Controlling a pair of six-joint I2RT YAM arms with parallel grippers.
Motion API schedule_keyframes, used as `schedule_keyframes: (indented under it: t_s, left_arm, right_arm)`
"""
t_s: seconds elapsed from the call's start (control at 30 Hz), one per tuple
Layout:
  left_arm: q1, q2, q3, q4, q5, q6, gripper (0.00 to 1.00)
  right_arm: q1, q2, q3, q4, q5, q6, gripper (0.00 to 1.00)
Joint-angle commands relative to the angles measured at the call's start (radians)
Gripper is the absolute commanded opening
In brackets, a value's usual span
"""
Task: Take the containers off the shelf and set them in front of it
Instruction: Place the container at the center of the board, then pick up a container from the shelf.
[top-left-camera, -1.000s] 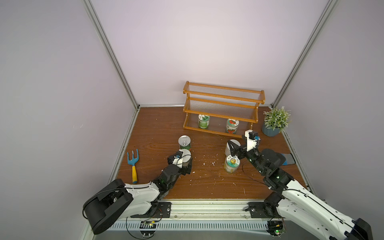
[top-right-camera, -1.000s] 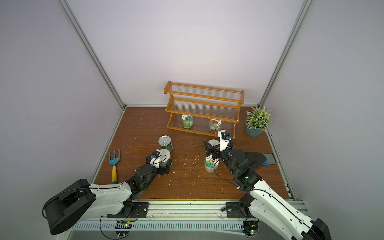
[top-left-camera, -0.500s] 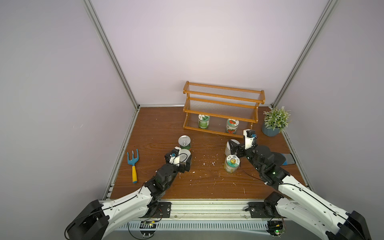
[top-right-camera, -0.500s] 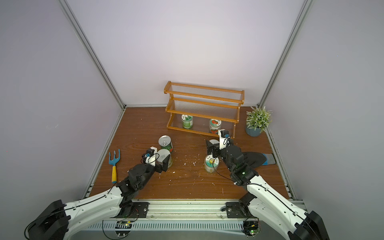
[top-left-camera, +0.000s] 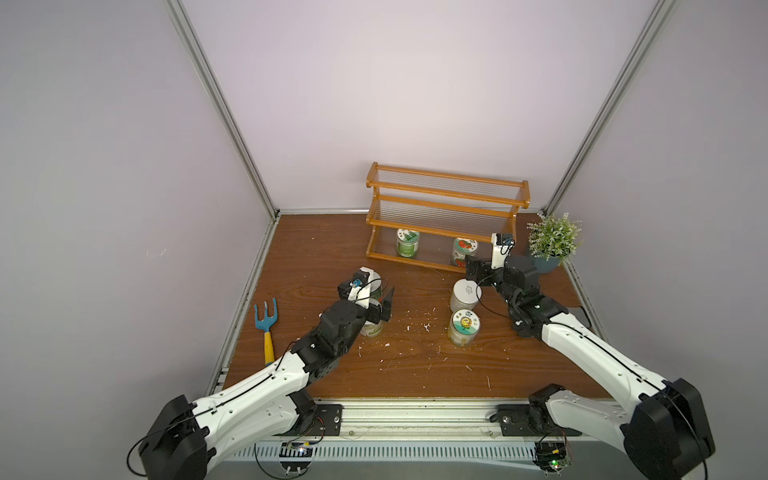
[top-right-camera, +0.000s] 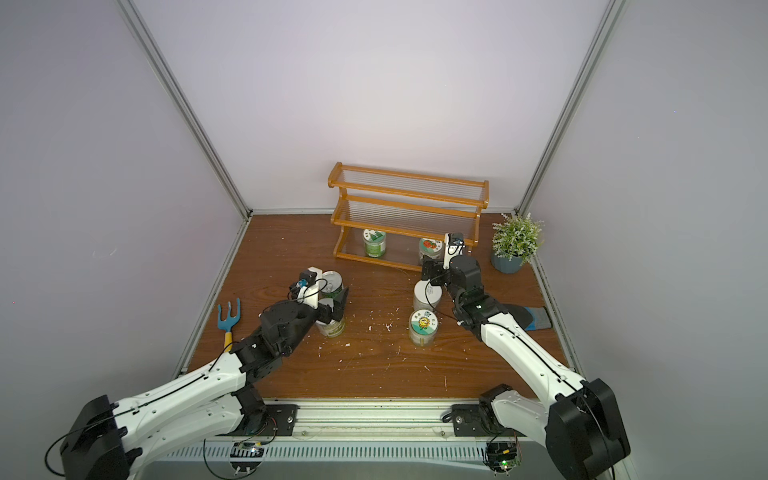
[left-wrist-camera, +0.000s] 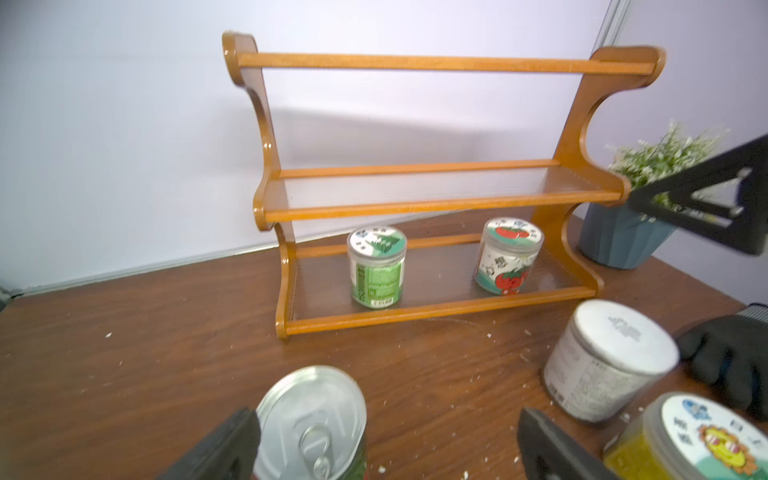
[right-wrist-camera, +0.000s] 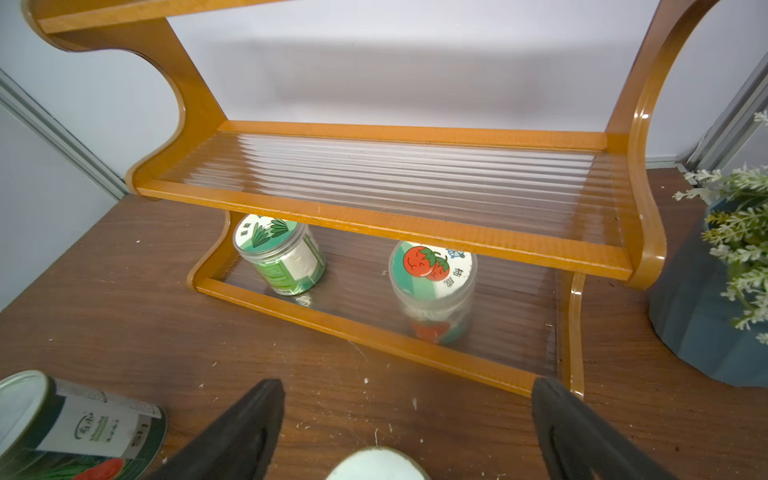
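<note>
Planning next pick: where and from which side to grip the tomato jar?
Probably the tomato jar by its wall below the lid, from the open front of the shelf: it stands upright on the bottom tier, the middle tier close above.

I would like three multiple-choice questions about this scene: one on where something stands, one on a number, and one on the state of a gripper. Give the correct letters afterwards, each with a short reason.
1. On which tier of the shelf does the tomato-lid jar stand?
A. top
B. middle
C. bottom

2. How many jars stand on the shelf?
A. two
B. four
C. six

3. How is the right gripper?
A. shut on a jar
B. open, gripping nothing
C. shut, gripping nothing

Answers:
1 C: it stands on the lowest slats, beside the leaf-lid jar.
2 A: only those two jars are on it.
3 B: in the right wrist view its jaws stand wide apart and grip nothing.
</note>
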Motion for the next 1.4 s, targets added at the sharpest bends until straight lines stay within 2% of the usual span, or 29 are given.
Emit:
schedule_keyframes:
  t_s: [0.0, 0.1, 0.33, 0.53, 0.9, 1.17, 1.37]
  left_arm:
    - [0.045, 0.047, 0.071, -0.051, 0.094, -0.004, 1.0]
    - [0.094, 0.092, 0.122, -0.053, 0.154, -0.015, 1.0]
    - [0.122, 0.172, 0.198, -0.078, 0.175, -0.004, 1.0]
    - [0.186, 0.175, 0.181, -0.058, 0.23, -0.052, 1.0]
    - [0.208, 0.174, 0.16, -0.042, 0.236, -0.049, 1.0]
    - [0.271, 0.171, 0.116, -0.014, 0.294, -0.094, 0.99]
    - [0.282, 0.172, 0.101, -0.004, 0.304, -0.094, 1.0]
  right_arm:
    - [-0.014, 0.034, 0.047, 0.004, -0.004, 0.014, 0.99]
    - [-0.03, 0.084, 0.07, 0.0, -0.014, 0.036, 0.99]
    - [-0.042, 0.209, 0.135, -0.003, -0.031, 0.064, 0.99]
    - [-0.042, 0.281, 0.109, 0.102, -0.006, 0.077, 0.99]
    - [-0.041, 0.392, 0.088, 0.266, 0.032, 0.063, 0.99]
    - [-0.039, 0.438, 0.047, 0.4, 0.06, 0.054, 0.99]
    - [-0.028, 0.469, 0.051, 0.455, 0.069, 0.02, 0.99]
